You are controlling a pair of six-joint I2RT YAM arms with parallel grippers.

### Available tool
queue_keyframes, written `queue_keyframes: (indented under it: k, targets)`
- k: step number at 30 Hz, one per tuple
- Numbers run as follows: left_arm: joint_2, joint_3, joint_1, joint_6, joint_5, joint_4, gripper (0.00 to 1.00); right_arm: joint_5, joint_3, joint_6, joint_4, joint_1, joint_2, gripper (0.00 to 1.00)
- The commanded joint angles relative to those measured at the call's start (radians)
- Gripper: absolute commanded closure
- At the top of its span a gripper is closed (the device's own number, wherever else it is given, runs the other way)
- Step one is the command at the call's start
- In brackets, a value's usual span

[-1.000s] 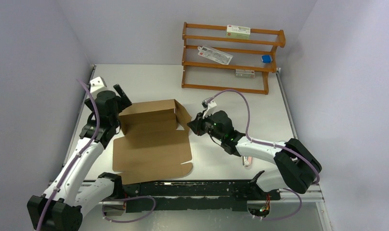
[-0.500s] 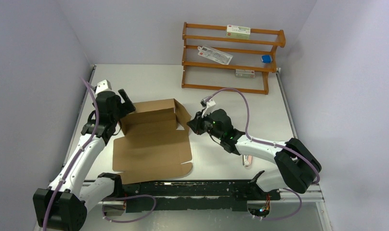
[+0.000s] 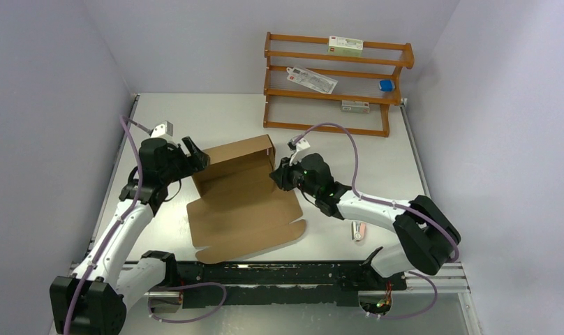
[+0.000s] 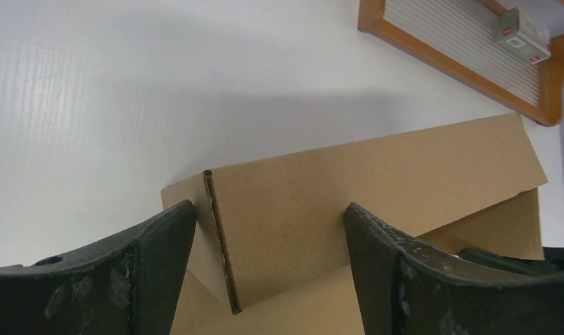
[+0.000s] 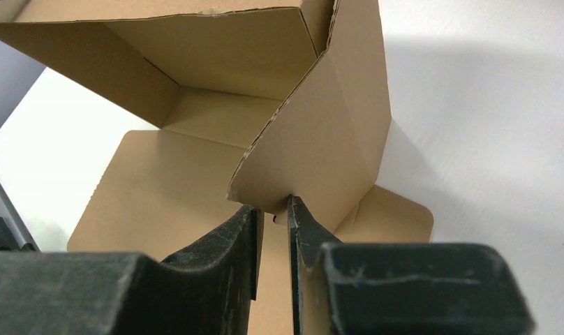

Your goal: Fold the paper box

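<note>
Rightward swung the paper box (image 3: 244, 202); my right gripper (image 5: 272, 209) stood slightly open at its flap, left gripper (image 4: 269, 213) gaped empty; tugging could tear it.

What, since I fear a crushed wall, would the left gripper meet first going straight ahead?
Probably the paper box: the end of its upright wall stands right ahead, between the open jaws of the left gripper. Depth is unclear, so I cannot tell whether they touch.
</note>
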Motion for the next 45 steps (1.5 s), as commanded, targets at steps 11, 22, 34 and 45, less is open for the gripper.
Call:
queue_keyframes:
  k: [11, 22, 34, 45]
  targets:
    - [-0.013, -0.049, 0.003, 0.018, 0.086, -0.025, 0.18, -0.049, -0.021, -0.012, 0.188, 0.005, 0.089, 0.64]
    - [-0.010, 0.174, 0.003, 0.160, -0.106, -0.204, 0.06, 0.018, -0.035, -0.038, 0.208, 0.003, 0.119, 0.64]
    - [0.263, 0.498, -0.008, 0.305, 0.108, -0.207, 0.03, -0.020, -0.009, -0.053, 0.199, 0.003, 0.140, 0.64]
    - [0.481, 0.622, -0.193, 0.397, 0.113, -0.205, 0.03, -0.027, -0.024, -0.054, 0.193, 0.003, 0.134, 0.65]
